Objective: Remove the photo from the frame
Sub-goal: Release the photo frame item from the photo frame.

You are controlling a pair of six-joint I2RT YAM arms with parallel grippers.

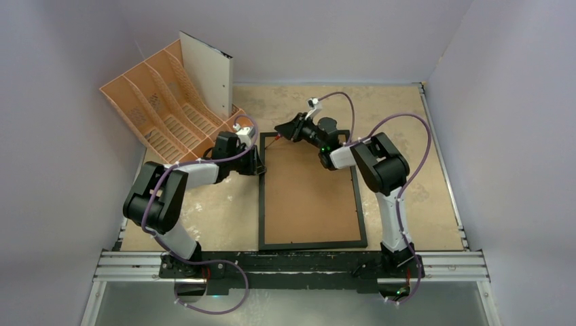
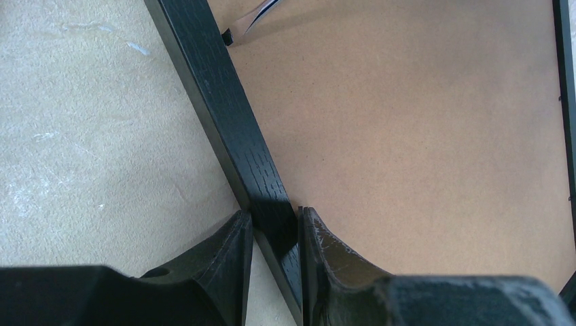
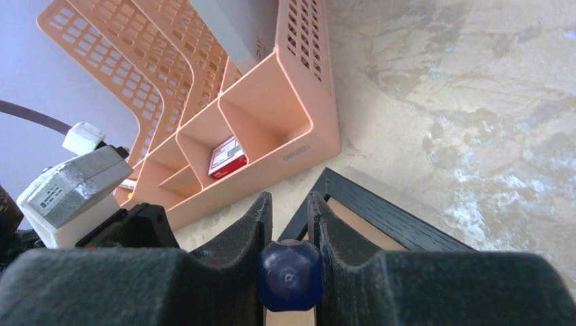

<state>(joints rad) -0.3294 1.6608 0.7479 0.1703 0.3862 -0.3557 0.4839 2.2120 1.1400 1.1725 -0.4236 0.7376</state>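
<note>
The black frame [image 1: 261, 197] lies face down on the table, its brown backing board [image 1: 309, 197] facing up. The photo is hidden under the board. My left gripper [image 1: 257, 163] is shut on the frame's left rail [image 2: 224, 109], one finger outside it and one on the board [image 2: 407, 136]. My right gripper [image 1: 285, 130] hovers at the frame's far left corner [image 3: 387, 214]. Its jaws [image 3: 289, 200] are shut on a blue knob [image 3: 289, 275], seemingly a small tool's handle. A thin metal tip [image 2: 261, 10] rests by a small black tab [image 2: 227, 35] at the rail's inner edge.
An orange file organiser [image 1: 163, 109] stands at the far left, close to the frame's corner, and also shows in the right wrist view [image 3: 272, 102]. It holds a thick white binder or box and a small red-and-white box [image 3: 227, 157]. Walls enclose the table on three sides.
</note>
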